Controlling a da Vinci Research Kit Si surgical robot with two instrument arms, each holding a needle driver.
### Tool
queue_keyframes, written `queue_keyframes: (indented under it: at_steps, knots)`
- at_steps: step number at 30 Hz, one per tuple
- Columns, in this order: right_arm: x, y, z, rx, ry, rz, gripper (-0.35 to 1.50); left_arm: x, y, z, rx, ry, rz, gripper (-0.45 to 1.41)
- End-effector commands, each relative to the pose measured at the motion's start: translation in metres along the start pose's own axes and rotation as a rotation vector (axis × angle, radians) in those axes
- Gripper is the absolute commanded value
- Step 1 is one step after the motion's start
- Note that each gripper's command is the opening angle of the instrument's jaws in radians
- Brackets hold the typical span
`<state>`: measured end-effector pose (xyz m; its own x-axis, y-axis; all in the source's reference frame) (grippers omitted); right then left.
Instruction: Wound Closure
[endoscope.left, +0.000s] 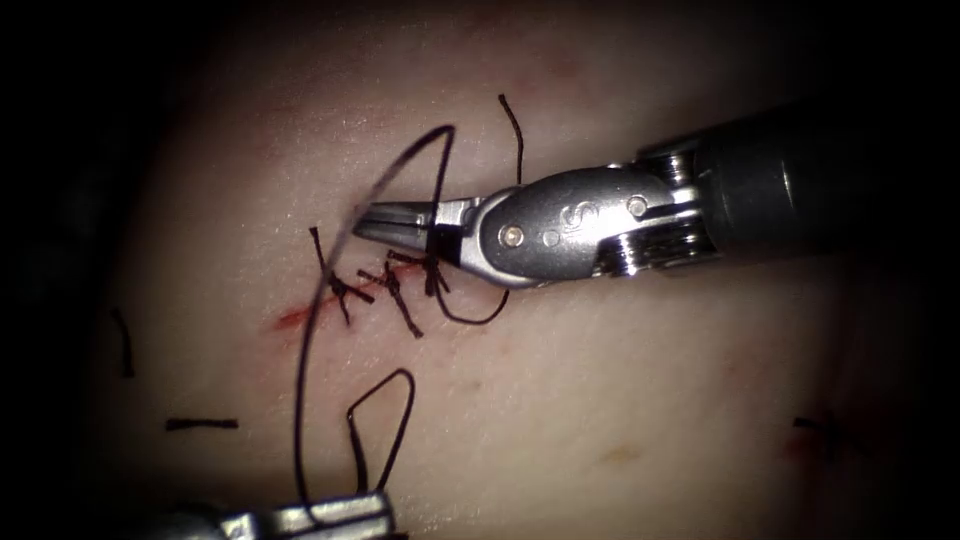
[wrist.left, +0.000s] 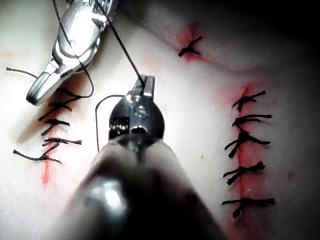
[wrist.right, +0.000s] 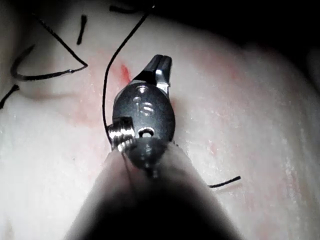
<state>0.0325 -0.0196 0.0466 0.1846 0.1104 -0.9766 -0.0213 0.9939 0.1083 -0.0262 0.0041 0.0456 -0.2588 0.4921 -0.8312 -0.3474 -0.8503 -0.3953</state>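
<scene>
Over the stitched cut (endoscope.left: 385, 285) in the tissue (endoscope.left: 620, 380) hovers the right arm's tool (endoscope.left: 385, 220), reaching in from the right with its tip above the row of dark knots. Its jaws look closed or nearly so, and I cannot tell whether they pinch anything; the thread (endoscope.left: 300, 400) drapes across them in a loop that arches up over the tip and falls back behind the jaws. In the right wrist view the same tool (wrist.right: 161, 67) shows its jaws together, with thread running alongside the wrist rather than clearly between them.

At the lower edge of the endoscope view sits the left arm's tool (endoscope.left: 330, 515), and the long strand sweeps down from the loop to meet it. In the left wrist view its jaws (wrist.left: 145, 85) are clamped on that thread (wrist.left: 122, 50), which rises taut toward the right arm's tool (wrist.left: 65, 55).

The needle I cannot make out anywhere, so I cannot say where it lies or whether it is in the tissue.

Red fluid (endoscope.left: 292, 320) stains the left end of the cut. Cut ends of thread (endoscope.left: 200, 424) lie loose on the tissue to the left of the cut, well apart from the knots. The left wrist view also takes in another line of finished stitches (wrist.left: 247, 150)
</scene>
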Motion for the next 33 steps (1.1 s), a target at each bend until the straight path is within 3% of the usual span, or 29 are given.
queue_keyframes:
  at_steps: [1, 5, 15, 26, 33]
  knots:
    - [0.0002, -0.0003, 0.0005, 0.014, 0.025, 0.002, -0.35, -0.0005, -0.0005, 0.0009, 0.016, -0.009, -0.001, -0.45]
    - [0.0013, 0.0, -0.0011, 0.042, 0.092, 0.015, -0.35, -0.0016, -0.0028, 0.0016, 0.062, -0.042, -0.008, -0.45]
    - [0.0019, 0.0, -0.0041, 0.081, 0.154, 0.028, -0.35, -0.0037, -0.0074, 0.0037, 0.163, -0.089, -0.022, -0.45]
    - [0.0049, -0.001, -0.0039, 0.172, 0.325, 0.022, -0.35, -0.0051, -0.0098, 0.008, 0.236, -0.104, -0.051, -0.45]
    - [0.0058, -0.0016, -0.0038, 0.206, 0.367, 0.029, -0.35, -0.0052, -0.0107, 0.0094, 0.257, -0.103, -0.079, -0.45]
